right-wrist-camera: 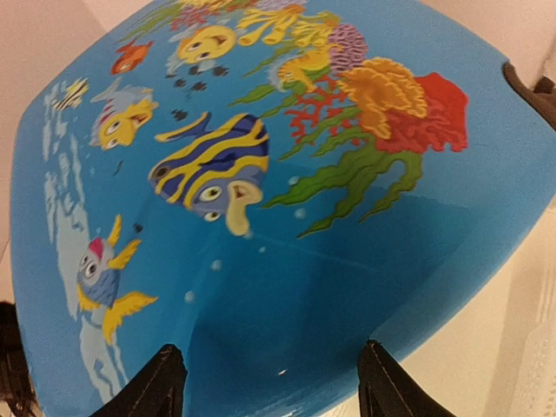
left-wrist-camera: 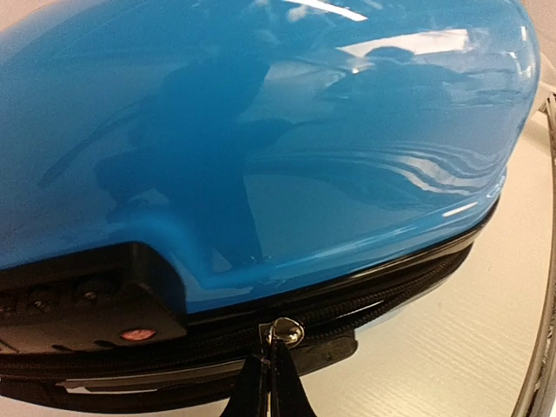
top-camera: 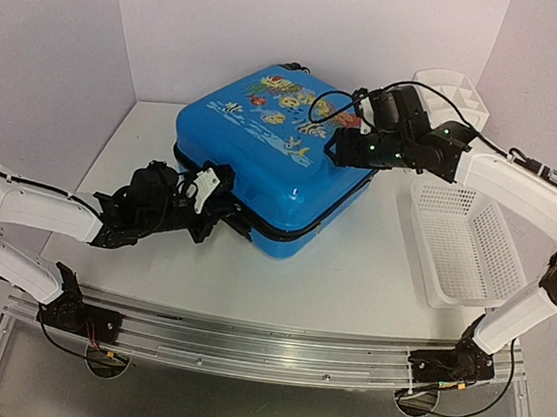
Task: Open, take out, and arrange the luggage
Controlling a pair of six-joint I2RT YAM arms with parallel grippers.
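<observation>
Luggage (top-camera: 264,157) on white table (top-camera: 372,270), pale walls (top-camera: 47,31)

bright blue fish-print luggage (top-camera: 264,157), zipped shut, lying flat mid-table

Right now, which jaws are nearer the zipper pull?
Left. Left jaws pinch the zipper pull at the luggage's near edge; right jaws stand open over the fish-print lid, well away.
</observation>
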